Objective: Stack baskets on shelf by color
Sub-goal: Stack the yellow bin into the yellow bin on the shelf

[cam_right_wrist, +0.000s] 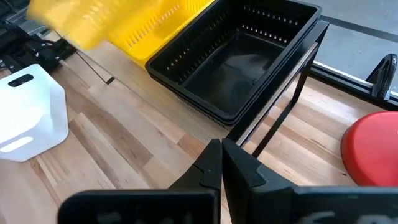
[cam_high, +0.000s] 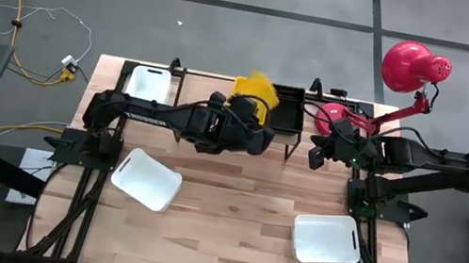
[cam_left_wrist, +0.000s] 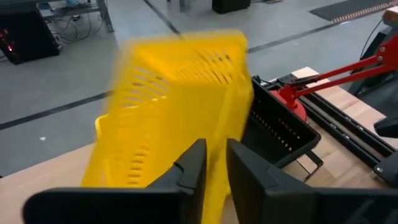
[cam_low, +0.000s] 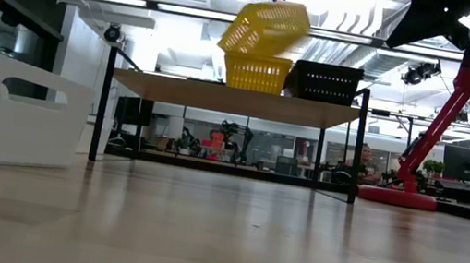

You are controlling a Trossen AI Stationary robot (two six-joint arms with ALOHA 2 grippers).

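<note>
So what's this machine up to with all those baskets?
It is sorting baskets onto a shelf by colour. The left hand grips a tilted yellow basket by its wall, holding it above another yellow basket already on the shelf. Black baskets sit next to those. The right hand waits empty near the shelf's end. Three white baskets lie on the table.

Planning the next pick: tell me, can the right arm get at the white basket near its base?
Probably yes: the right gripper is shut and empty, and the white basket lies in the open with nothing over it.
</note>
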